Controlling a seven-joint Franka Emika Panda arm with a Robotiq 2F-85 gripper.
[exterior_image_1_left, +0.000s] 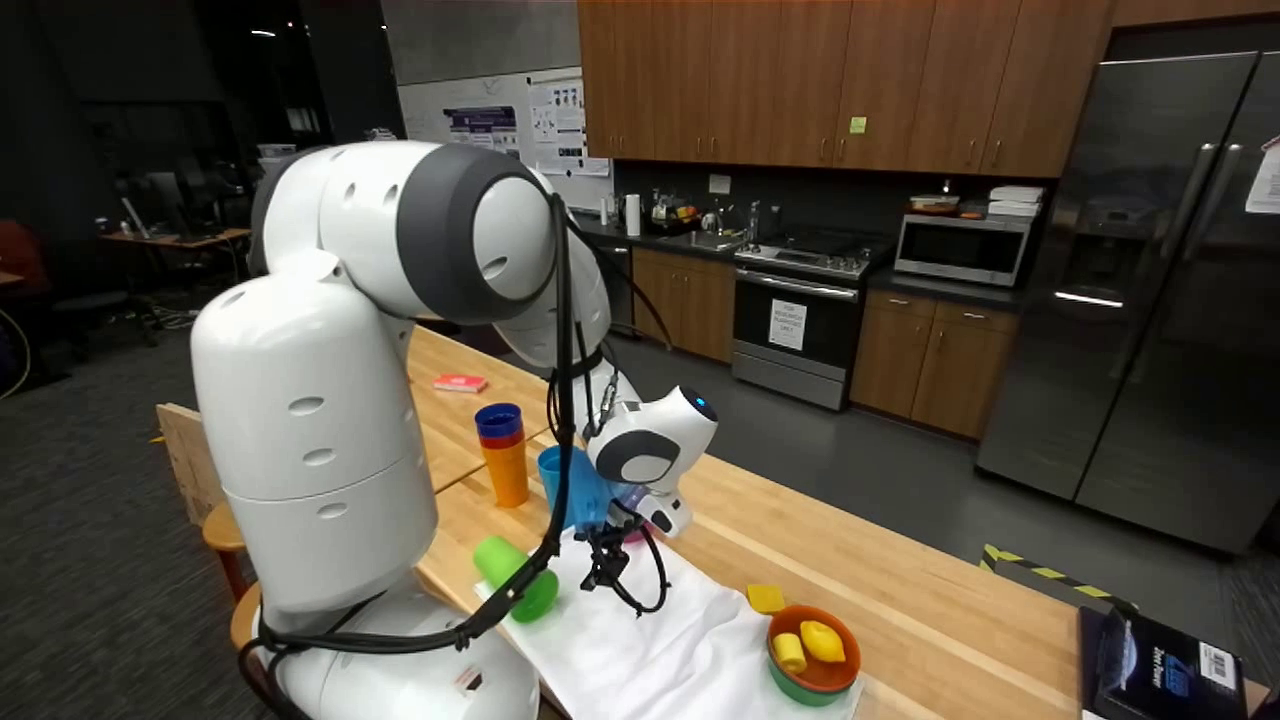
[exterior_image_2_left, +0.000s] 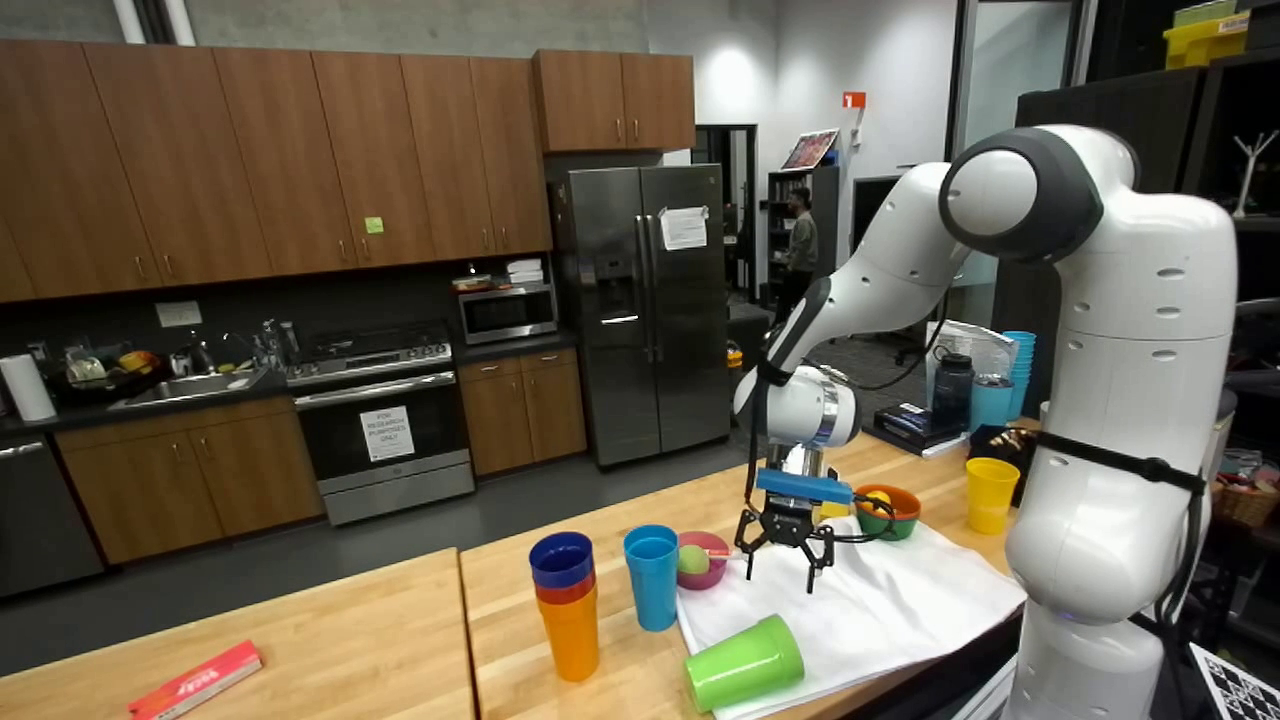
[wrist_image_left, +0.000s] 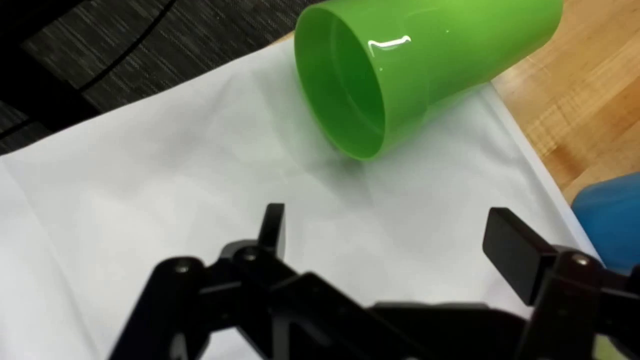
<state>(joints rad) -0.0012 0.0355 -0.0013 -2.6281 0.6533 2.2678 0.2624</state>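
My gripper is open and empty above the white cloth. In the wrist view its two black fingers stand wide apart with only cloth below. It also shows in an exterior view, partly hidden by cables. A green cup lies on its side on the cloth's corner, its mouth toward the cloth's middle; it shows in both exterior views. An upright blue cup stands at the cloth's edge. A pink bowl beside it holds a light green round thing.
Stacked orange, red and blue cups stand near the blue cup. An orange and green bowl holds a yellow lemon and a yellow cylinder. A yellow block lies beside it. A yellow cup stands near the arm's base.
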